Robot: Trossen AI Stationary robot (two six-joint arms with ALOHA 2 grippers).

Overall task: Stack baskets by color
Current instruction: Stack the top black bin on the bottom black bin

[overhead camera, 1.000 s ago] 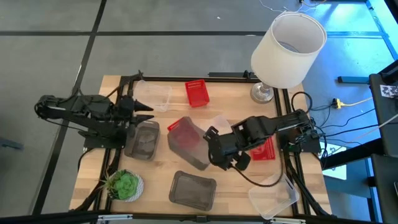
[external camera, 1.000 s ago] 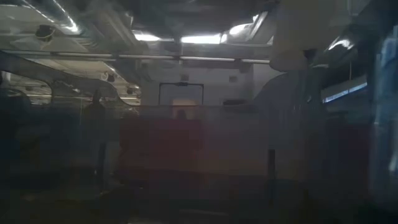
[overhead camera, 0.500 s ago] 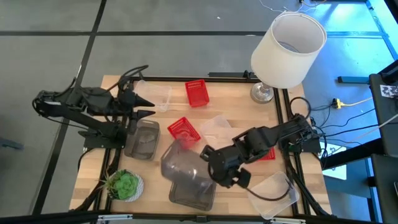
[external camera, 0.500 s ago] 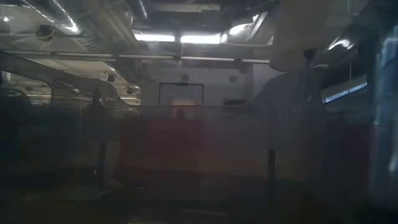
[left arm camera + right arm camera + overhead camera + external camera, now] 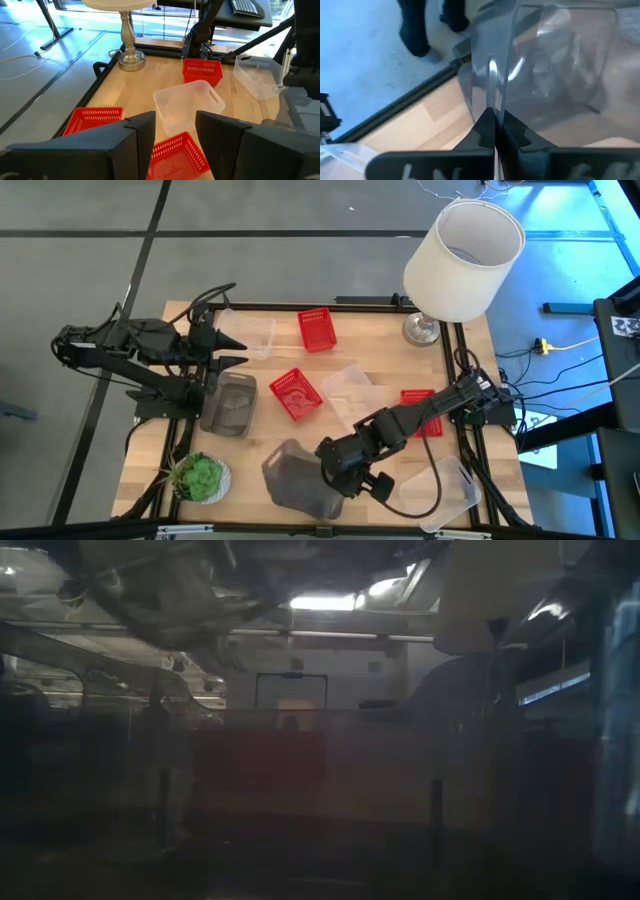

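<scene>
**A:** From overhead the right gripper (image 5: 330, 472) is down at the near edge of the counter (image 5: 370, 320), jaws clenched on the rim of a dark grey basket (image 5: 297, 477) that's tipped on its side. The overhead alone doesn't show the pinch, but the right wrist view does: the two fingers (image 5: 490, 131) are squeezed together on a thin smoky wall.

**B:** And the left one?

**A:** The left gripper (image 5: 238, 352) hangs over the counter's left side, jaws released, nothing in them. Just beside it sits a second dark grey basket (image 5: 230, 404), upright. Its wrist view gives a flat look across the counter: a clear basket (image 5: 187, 106) in the middle, a red basket (image 5: 202, 70) behind it near the lamp base (image 5: 131, 59), and another clear basket (image 5: 257, 75) farther off.

**B:** Low view any help?

**A:** Barely. It's murky, and I can't tell which basket it's looking through. Overhead is best for the layout: three red ones spread out singly, with the potted plant (image 5: 199, 477) at the near left corner and the white lampshade (image 5: 463, 258) at the far right.
</scene>
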